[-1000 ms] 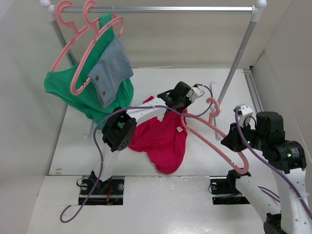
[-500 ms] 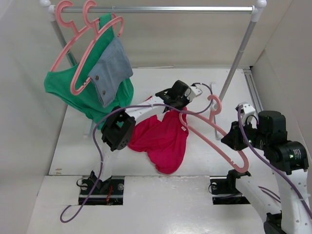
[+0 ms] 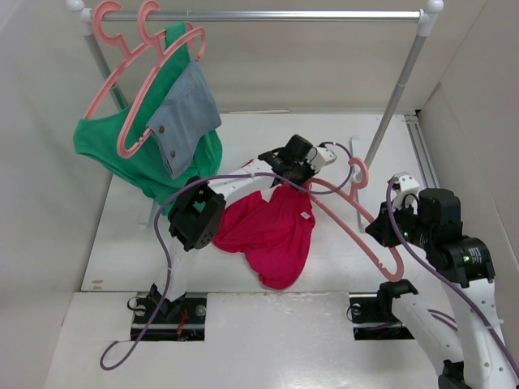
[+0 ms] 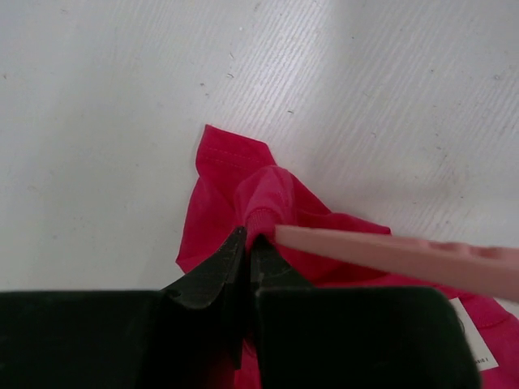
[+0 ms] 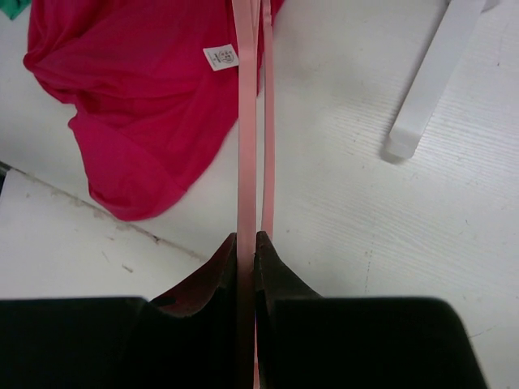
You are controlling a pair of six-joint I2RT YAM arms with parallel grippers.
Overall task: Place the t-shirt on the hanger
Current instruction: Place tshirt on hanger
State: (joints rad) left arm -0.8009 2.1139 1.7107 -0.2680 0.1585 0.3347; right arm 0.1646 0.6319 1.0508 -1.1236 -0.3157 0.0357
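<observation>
Over the last second the salmon-pink thin plastic hanger (image 3: 354, 228) edges left. Its flat tip now sits just beside the pinched cloth.

Right gripper (image 5: 247, 243) is clamped on the hanger's narrow bar. Left gripper (image 4: 250, 241) is closed on a bunched fold of the crimson-red soft cloth t-shirt (image 3: 272, 231), which lies crumpled on the white matt table (image 3: 122, 243).

Threading looks imminent, not yet begun.

You see a metal clothes rail (image 3: 268, 14) spanning the back of the white table (image 3: 243, 130). Two pink hangers (image 3: 123, 146) hook over its left end, bearing a green garment (image 3: 105, 146) and a blue denim piece (image 3: 186, 117).
</observation>
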